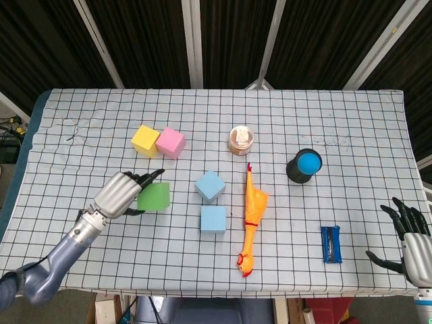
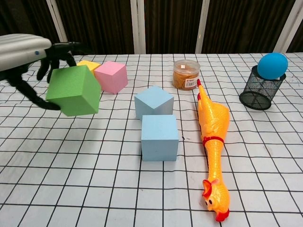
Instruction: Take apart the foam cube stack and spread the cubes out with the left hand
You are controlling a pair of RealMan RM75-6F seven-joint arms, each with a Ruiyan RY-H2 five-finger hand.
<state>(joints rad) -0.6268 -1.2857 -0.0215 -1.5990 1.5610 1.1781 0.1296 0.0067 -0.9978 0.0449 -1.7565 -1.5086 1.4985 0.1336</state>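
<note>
Right hand (image 1: 410,236): dark fingers spread apart, holding nothing, at the near right edge
Rubber chicken (image 2: 213,142): glossy orange, long, red comb and collar, lying flat
Near blue cube (image 2: 160,137): matte foam, square faces, flat on the tabletop (image 1: 324,142), a checked cloth
Left hand (image 1: 120,194): silver ribbed back, dark fingers wrapped on the green cube (image 2: 75,91), which sits tilted
Far blue cube (image 2: 153,101): foam, turned cornerwise
Pink cube (image 2: 111,76): foam, touching the yellow cube (image 1: 146,140)
Jar (image 2: 185,74): round, clear, white label unreadable
Mesh cup (image 2: 259,93): black wire, blue ball (image 2: 272,65) on top
</note>
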